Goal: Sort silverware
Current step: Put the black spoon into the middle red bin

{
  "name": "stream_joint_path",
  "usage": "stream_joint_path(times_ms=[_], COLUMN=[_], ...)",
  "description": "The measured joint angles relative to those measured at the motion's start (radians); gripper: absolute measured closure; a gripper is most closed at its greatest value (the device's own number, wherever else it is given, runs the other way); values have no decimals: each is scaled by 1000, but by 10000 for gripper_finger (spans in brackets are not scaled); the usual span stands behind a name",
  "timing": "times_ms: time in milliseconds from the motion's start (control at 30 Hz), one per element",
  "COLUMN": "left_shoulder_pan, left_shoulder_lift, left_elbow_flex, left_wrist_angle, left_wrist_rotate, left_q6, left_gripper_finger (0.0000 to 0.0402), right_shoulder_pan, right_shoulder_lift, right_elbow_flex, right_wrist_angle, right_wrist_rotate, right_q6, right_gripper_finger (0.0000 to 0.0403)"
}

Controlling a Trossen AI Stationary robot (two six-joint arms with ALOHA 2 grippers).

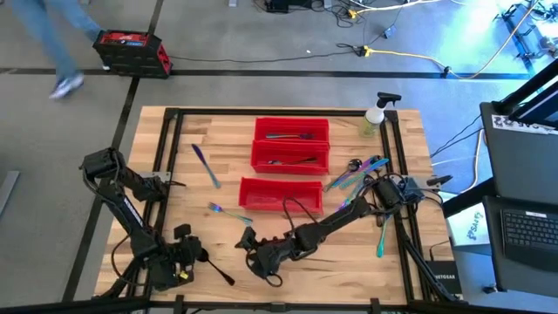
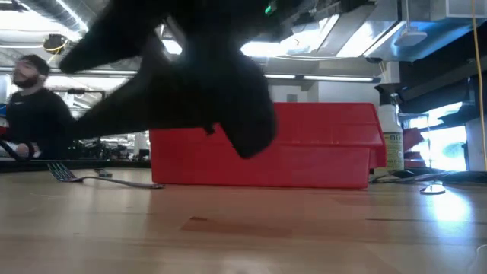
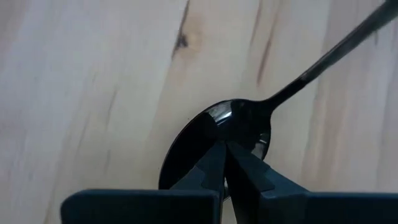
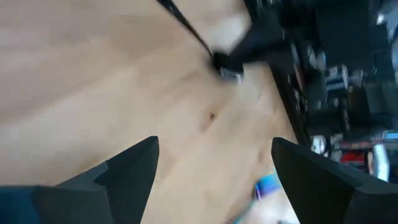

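The left gripper is clenched on the bowl of a dark spoon at the table's near left edge. The right gripper hangs spread and empty nearby, while other silverware lies beside three red bins.

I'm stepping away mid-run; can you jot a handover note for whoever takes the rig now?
Left claw: shut on the bowl of a dark bronze metal spoon, low at the table's front left.
Right claw: open, empty, over bare wood near the front centre.
Done: some pieces lie in the two rear long red plastic bins.
Left: an iridescent knife and fork lie loose left of the bins, a cluster of iridescent pieces lies to their right, plus one teal piece near the right edge.
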State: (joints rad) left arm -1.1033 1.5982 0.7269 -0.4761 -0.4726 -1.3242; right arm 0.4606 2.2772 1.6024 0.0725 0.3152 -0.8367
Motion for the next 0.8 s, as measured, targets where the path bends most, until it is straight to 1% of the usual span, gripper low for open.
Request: stream_joint_path(times_ms=[100, 233, 367, 433, 567, 667, 800], left_shoulder_pan=[19, 38, 54, 63, 81, 88, 98], left_shoulder_lift=[0, 0, -1, -1, -2, -2, -2], left_elbow_flex=[0, 0, 0, 0, 0, 0, 0], left_wrist_angle=[0, -1, 5, 14, 25, 34, 54], left_wrist_rotate=[-2, -3, 4, 16, 40, 45, 52], left_q6=[0, -2, -6, -9, -53, -64, -68], left_gripper_finger=[401, 401, 401, 401, 401, 401, 401], right_shoulder_pan=[18, 26, 23, 23, 27, 40, 53], right_shoulder_lift=[0, 0, 0, 8, 34, 59, 80], right_elbow_flex=[-8, -10, -10, -8, -4, -5, -5], right_wrist_angle=[30, 38, 38, 46, 50, 65, 118], right_wrist_rotate=[-22, -22, -25, -47, -64, -56, -12], right_q6=[-19, -24, 15, 39, 49, 42, 2], right_gripper_finger=[107, 107, 107, 107, 107, 107, 107])
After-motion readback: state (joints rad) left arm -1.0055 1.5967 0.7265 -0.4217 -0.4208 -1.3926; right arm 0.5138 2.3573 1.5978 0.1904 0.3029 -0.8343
